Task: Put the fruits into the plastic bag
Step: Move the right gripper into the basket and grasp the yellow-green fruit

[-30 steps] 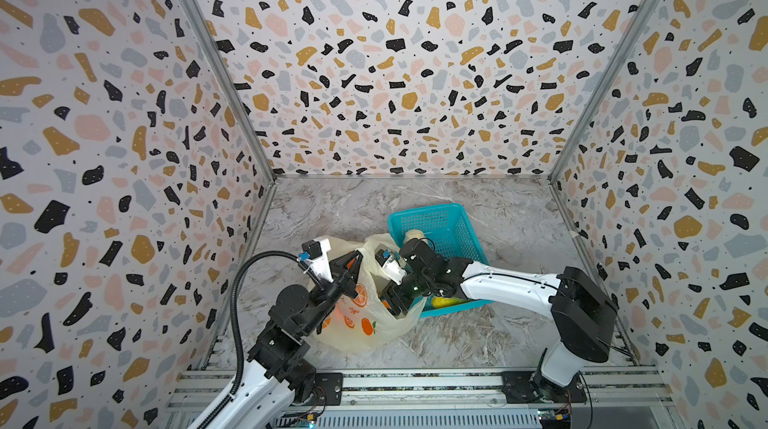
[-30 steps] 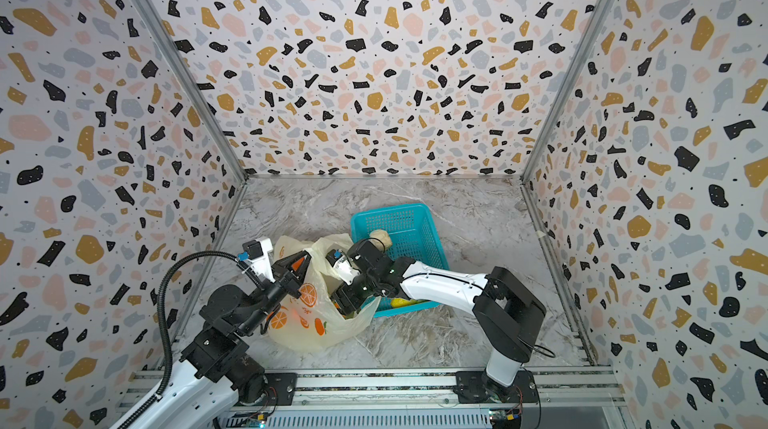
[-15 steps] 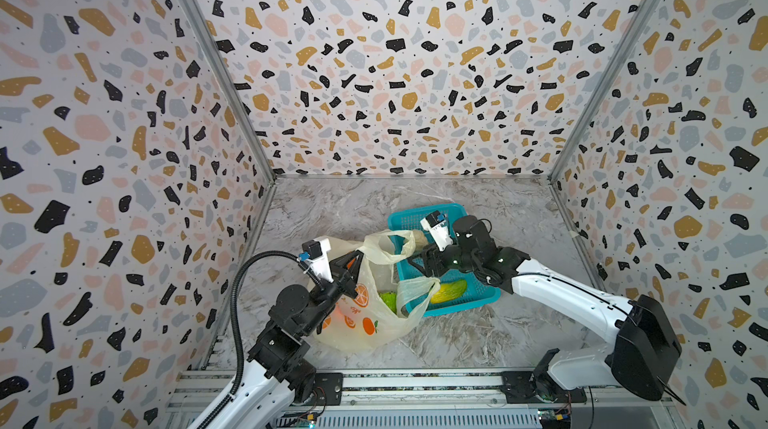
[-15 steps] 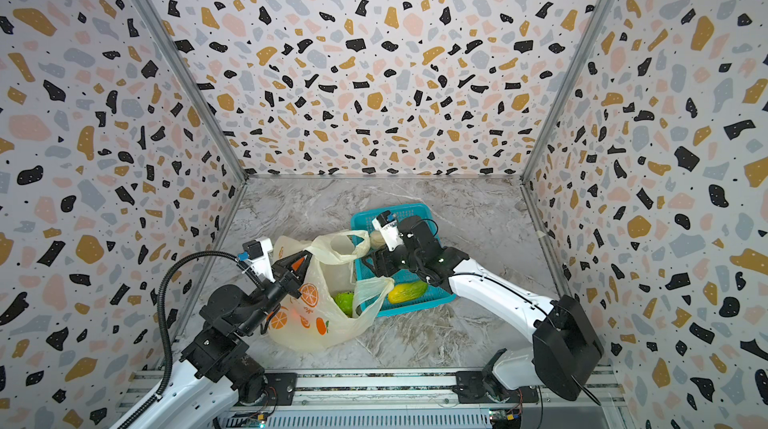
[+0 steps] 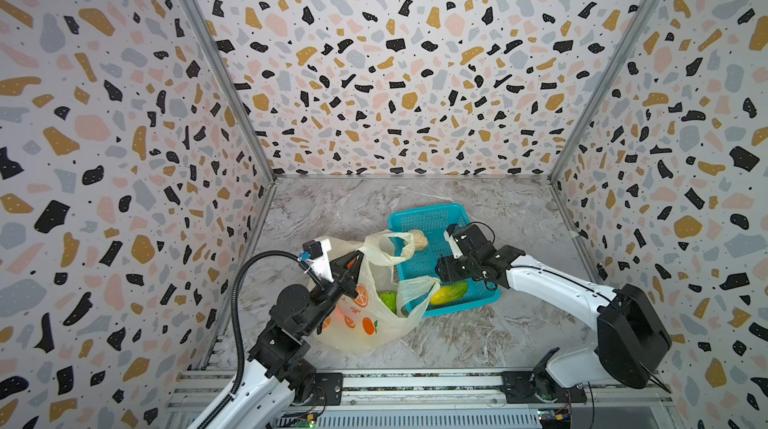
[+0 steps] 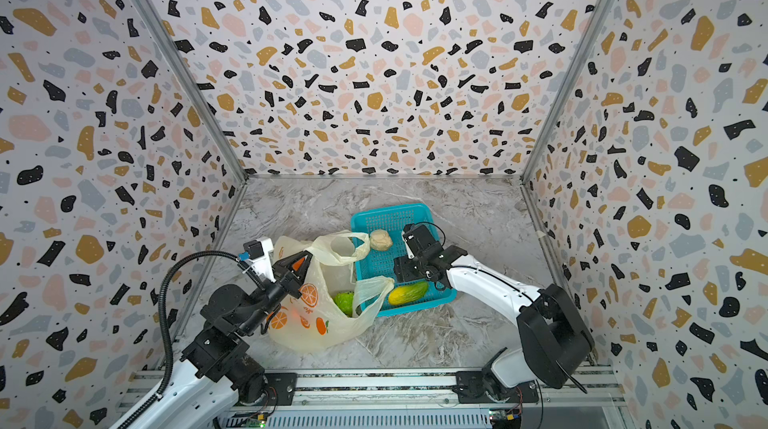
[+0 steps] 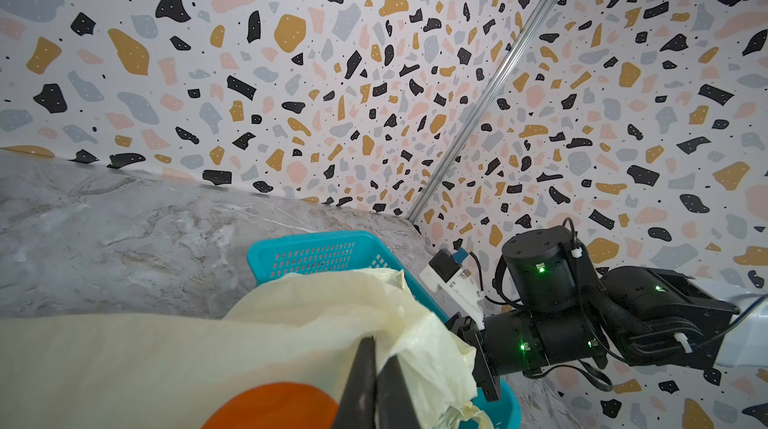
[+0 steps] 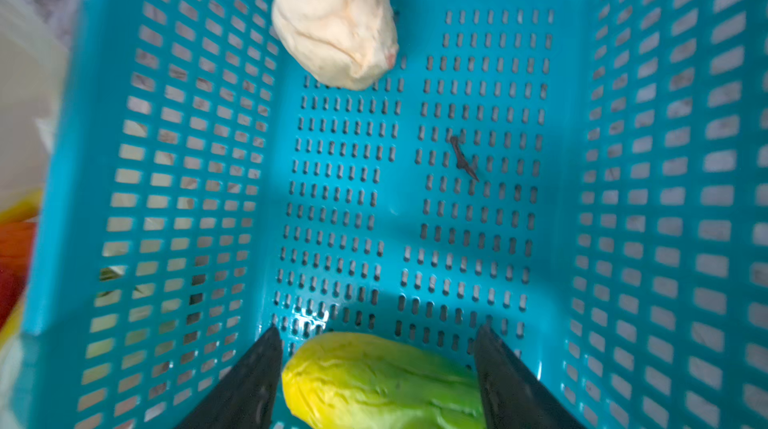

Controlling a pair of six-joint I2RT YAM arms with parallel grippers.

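In both top views the left gripper (image 5: 355, 258) is seen pressed shut on the rim of the bag (image 5: 361, 323), so the mouth is held up. A green round fruit (image 5: 386, 300) lies inside, near those jaws and lower. The right gripper (image 5: 451, 277) is set low in the basket (image 5: 432, 215), with a long green fruit (image 5: 449, 293) just under its jaws and a beige ball (image 5: 417, 240) well ahead of them.

In the left wrist view only thin film is pinched between the closed jaws. It could be pulled free by a knock, and the mouth would collapse.

In the right wrist view the jaws are spread with the long green fruit between them. Contact cannot be told. If gripped near its end, the rounded fruit could be squeezed out sideways.
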